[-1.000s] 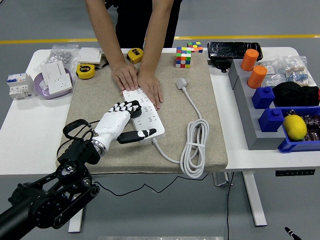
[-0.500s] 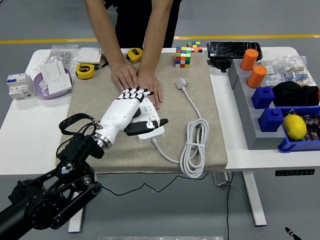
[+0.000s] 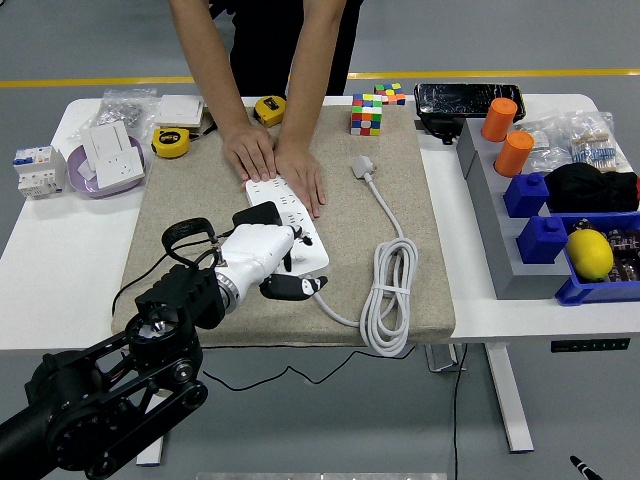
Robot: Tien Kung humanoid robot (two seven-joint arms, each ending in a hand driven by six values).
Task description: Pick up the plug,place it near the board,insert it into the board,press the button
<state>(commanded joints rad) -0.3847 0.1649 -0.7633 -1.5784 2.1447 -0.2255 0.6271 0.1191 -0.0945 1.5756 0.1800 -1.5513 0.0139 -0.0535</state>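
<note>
Over the board's [image 3: 290,222] near end, the robot's left hand [image 3: 262,256] has curled downward, holding nothing; the plug [image 3: 362,166] lies unplugged just beside, a person's hands [image 3: 275,160] steadying the board.

A: From where does the camera look?

B: There is only one view, from high on the robot's side. It faces forward and down over the white surface [image 3: 40,270], whose near edge lies low in the picture.

A: How near is it?

B: Far enough to show the whole beige mat [image 3: 200,200]. Beyond the mat a person [image 3: 265,40] stands, cut off at the top.
</note>
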